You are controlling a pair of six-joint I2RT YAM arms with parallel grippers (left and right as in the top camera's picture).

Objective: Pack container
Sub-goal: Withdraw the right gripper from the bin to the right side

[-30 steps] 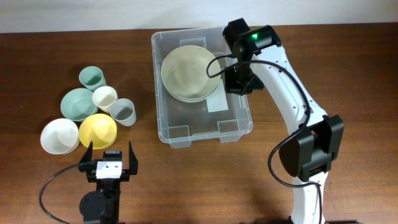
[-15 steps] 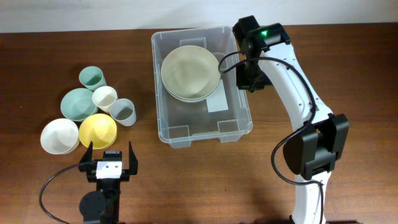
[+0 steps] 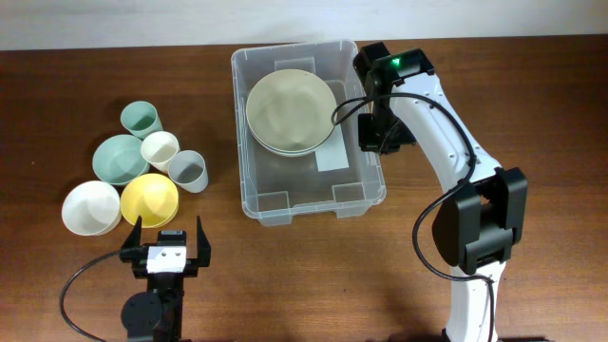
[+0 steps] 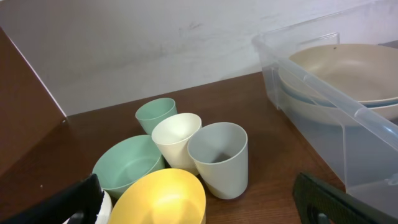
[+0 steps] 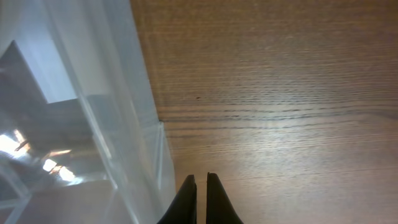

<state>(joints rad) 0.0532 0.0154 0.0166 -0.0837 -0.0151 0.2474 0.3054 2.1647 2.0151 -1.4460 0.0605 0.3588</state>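
The container [image 3: 285, 203] is a large clear bin at the table's back centre, holding two stacked beige bowls [image 3: 290, 112] and showing a white label [image 3: 332, 155] on its base. My right gripper [image 3: 376, 135] is shut and empty, just outside the container's right wall. In the right wrist view its tips [image 5: 201, 178] hang over bare wood beside that wall [image 5: 93, 106]. My left gripper [image 3: 168, 237] stands open at the front left, empty, just in front of the yellow bowl [image 3: 149, 199]. The left wrist view shows the container [image 4: 311, 81] at the right.
Left of the container stand a mint cup [image 3: 141, 118], cream cup [image 3: 160, 149], grey cup [image 3: 188, 171], mint bowl [image 3: 120, 158] and white bowl [image 3: 91, 207]. The left wrist view shows the grey cup [image 4: 219, 158] and yellow bowl [image 4: 160, 199] close ahead.
The right gripper, still shut, has swung off the container's right rim to the outside of that wall and a little toward the front. The left arm has not moved.
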